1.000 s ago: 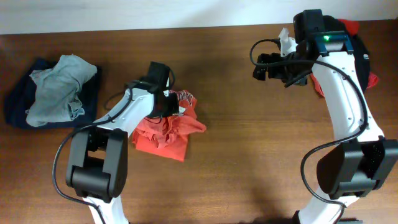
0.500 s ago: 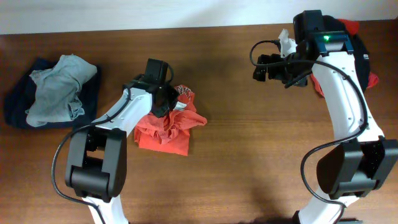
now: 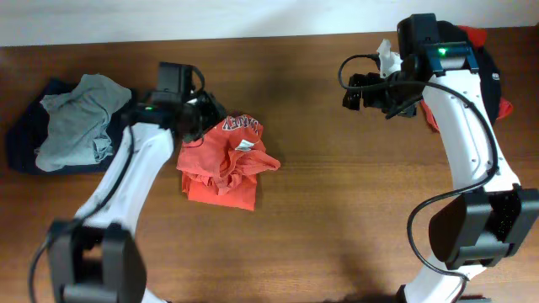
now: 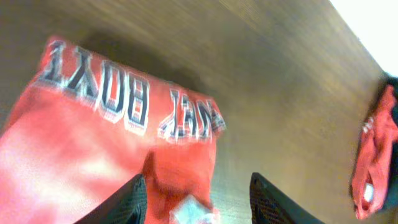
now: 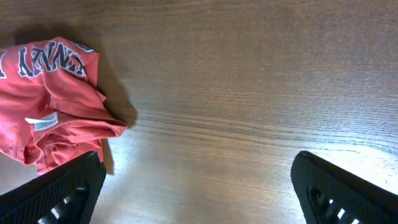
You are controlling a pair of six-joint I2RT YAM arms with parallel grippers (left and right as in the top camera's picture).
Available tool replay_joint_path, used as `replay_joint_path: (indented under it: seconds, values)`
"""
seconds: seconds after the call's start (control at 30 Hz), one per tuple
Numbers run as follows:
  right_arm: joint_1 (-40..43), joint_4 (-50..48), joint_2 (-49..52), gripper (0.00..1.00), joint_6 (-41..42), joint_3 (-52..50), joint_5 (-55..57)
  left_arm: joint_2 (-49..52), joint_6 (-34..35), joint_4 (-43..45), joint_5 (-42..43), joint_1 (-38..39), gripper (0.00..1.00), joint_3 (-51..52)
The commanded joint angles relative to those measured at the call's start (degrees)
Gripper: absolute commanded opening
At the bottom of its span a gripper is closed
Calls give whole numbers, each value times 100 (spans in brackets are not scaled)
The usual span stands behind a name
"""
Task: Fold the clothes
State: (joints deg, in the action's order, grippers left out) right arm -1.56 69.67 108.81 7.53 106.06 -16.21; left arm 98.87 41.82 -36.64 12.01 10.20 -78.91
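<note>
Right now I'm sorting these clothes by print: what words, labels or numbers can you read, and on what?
Block lettering on the red T-shirt: upside down in the left wrist view, creased and blurred, not surely readable.
White tag on that shirt: too small to read.
White mark on the dark garment by the right arm: too small.
No other text shows.

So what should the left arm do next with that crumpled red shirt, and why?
Probably lower the left gripper onto an edge of the red-orange T-shirt and pinch it. The gripper hangs open above the lettered part, holding nothing, and the shirt lies bunched on the table, so it likely needs pulling flat before any fold.
</note>
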Motion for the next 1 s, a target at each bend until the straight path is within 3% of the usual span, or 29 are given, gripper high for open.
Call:
replay_joint_path:
  seconds: [0.0, 0.23, 0.33, 0.43, 0.6, 0.77, 0.97]
  values:
    - [9, -4, 52, 99, -26, 22, -72, -459, -55, -627, -4, 17, 52, -66]
    - [9, 2, 52, 99, -26, 22, -72, -686, 828, -2682, -470, 17, 53, -61]
    - [9, -2, 52, 99, -26, 22, -72, -688, 1040, -2994, -566, 20, 53, 22]
    - [9, -2, 52, 99, -28, 22, -72, -688, 1377, -2839, -428, 118, 54, 297]
    - [9, 2, 52, 99, -136, 22, -74, -686, 2068, -1818, -240, 527, 54, 1119]
    - [9, 15, 52, 99, -136, 22, -76, -686, 2179, -763, -409, 697, 58, 1591]
    - [9, 24, 52, 98, -136, 22, -76, -686, 2175, -1019, -592, 702, 59, 1655]
